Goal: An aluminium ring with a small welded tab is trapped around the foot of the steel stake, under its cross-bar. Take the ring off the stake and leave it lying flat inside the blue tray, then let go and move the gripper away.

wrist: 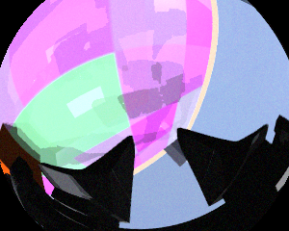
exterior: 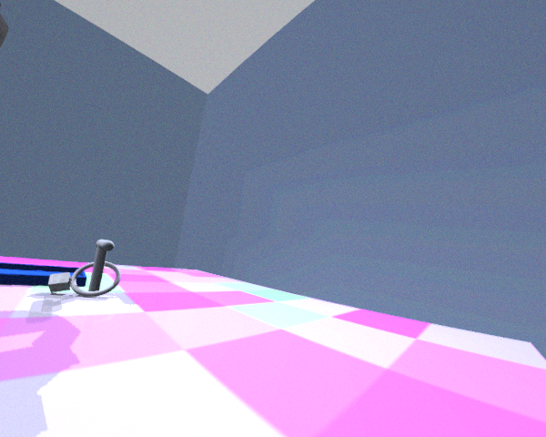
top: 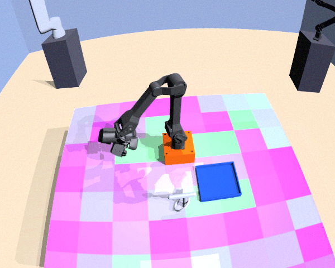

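Observation:
The aluminium ring (top: 175,206) (exterior: 117,278) is around the lower part of the steel stake (top: 183,201) (exterior: 97,270), below the cross-bar (top: 181,196) (exterior: 105,245). It looks steeply tilted, not flat. Its square tab (exterior: 59,282) points toward the tray side in the exterior view. The blue tray (top: 220,198) (exterior: 19,277) is to the right of the stake in the top view. My gripper (top: 127,147) (wrist: 155,137) is partly open with nothing between its fingers. It is raised above the mat, left of the orange base and well away from the ring.
The orange base block (top: 179,158) carries the arm and stands behind the stake and tray in the top view. Two dark pedestals (top: 64,58) (top: 311,62) with other arms stand beyond the checkered mat (top: 95,236).

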`<state>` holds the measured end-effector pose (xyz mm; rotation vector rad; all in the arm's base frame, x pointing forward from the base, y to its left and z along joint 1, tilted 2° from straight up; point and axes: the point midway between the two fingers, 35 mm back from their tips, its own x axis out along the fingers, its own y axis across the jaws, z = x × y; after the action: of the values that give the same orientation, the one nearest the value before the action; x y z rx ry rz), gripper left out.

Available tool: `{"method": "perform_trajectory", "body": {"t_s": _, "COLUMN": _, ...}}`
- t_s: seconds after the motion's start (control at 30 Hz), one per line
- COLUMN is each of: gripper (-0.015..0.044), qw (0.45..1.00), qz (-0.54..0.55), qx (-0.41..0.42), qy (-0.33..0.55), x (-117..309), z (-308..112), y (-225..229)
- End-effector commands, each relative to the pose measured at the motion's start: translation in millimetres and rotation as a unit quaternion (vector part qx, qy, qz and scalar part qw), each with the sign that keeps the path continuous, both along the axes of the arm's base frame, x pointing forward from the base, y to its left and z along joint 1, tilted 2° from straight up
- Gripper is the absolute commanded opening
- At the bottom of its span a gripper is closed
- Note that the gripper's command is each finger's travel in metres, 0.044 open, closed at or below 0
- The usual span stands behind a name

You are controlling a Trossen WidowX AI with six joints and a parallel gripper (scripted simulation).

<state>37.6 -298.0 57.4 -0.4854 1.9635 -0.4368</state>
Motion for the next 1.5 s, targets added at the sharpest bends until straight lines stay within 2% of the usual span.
{"method": "perform_trajectory", "body": {"t_s": 0.0, "gripper": 0.02, "qw": 0.997, "qz": 0.027, "qx": -0.015, "qy": -0.073, "x": 42.8, "z": -5.3, "y": 20.6}}
{"method": "perform_trajectory", "body": {"t_s": 0.33, "gripper": 0.02, "qw": 0.969, "qz": 0.082, "qx": 0.002, "qy": -0.232, "x": 123.4, "z": -14.5, "y": 86.7}}
{"method": "perform_trajectory", "body": {"t_s": 0.67, "gripper": 0.02, "qw": 0.918, "qz": 0.119, "qx": 0.09, "qy": -0.367, "x": 173.5, "z": -24.0, "y": 178.3}}
{"method": "perform_trajectory", "body": {"t_s": 0.9, "gripper": 0.02, "qw": 0.875, "qz": 0.13, "qx": 0.186, "qy": -0.428, "x": 184.6, "z": -30.7, "y": 248.5}}
{"method": "perform_trajectory", "body": {"t_s": 1.13, "gripper": 0.02, "qw": 0.834, "qz": 0.129, "qx": 0.288, "qy": -0.452, "x": 176.9, "z": -36.8, "y": 311.6}}
{"method": "perform_trajectory", "body": {"t_s": 1.47, "gripper": 0.02, "qw": 0.828, "qz": 0.128, "qx": 0.306, "qy": -0.452, "x": 174.7, "z": -38.3, "y": 321.4}}
